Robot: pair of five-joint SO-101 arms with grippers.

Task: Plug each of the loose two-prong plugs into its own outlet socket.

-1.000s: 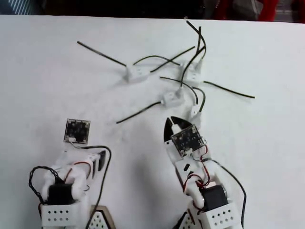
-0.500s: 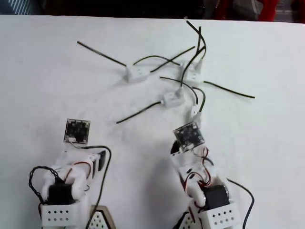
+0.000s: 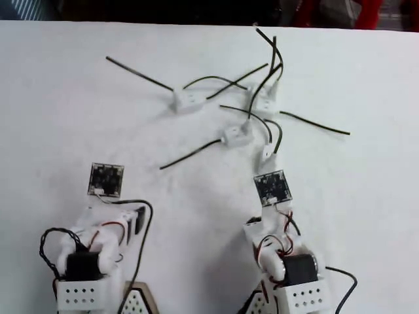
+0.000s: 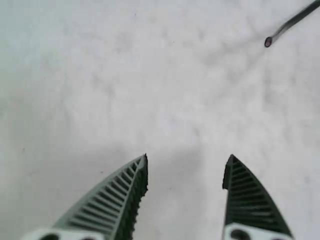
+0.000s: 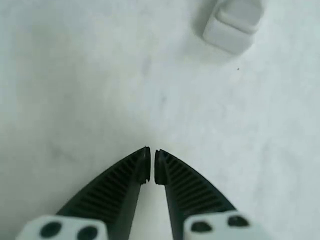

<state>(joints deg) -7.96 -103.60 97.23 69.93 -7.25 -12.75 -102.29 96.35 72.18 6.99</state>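
Three white socket blocks with black cords lie at the far middle of the table: one (image 3: pixel 186 99) to the left, one (image 3: pixel 264 104) to the right, one (image 3: pixel 237 135) nearer. A small white plug (image 3: pixel 268 152) lies just beyond the right arm's wrist board (image 3: pixel 272 188). In the right wrist view this plug (image 5: pixel 232 22) sits a short way ahead of my right gripper (image 5: pixel 152 162), which is shut on nothing. My left gripper (image 4: pixel 187 167) stands open over bare table, with a black cord end (image 4: pixel 292 22) farther off. The left arm's wrist board (image 3: pixel 106 179) is at the near left.
Loose black cords (image 3: pixel 141 74) fan out from the blocks across the far half of the white table (image 3: pixel 59 111). A dark edge runs along the table's far side. Both arm bases (image 3: pixel 82 275) stand at the near edge.
The right arm has swung slightly right. Its black jaws no longer show from above. The left arm and the plugs have not moved.
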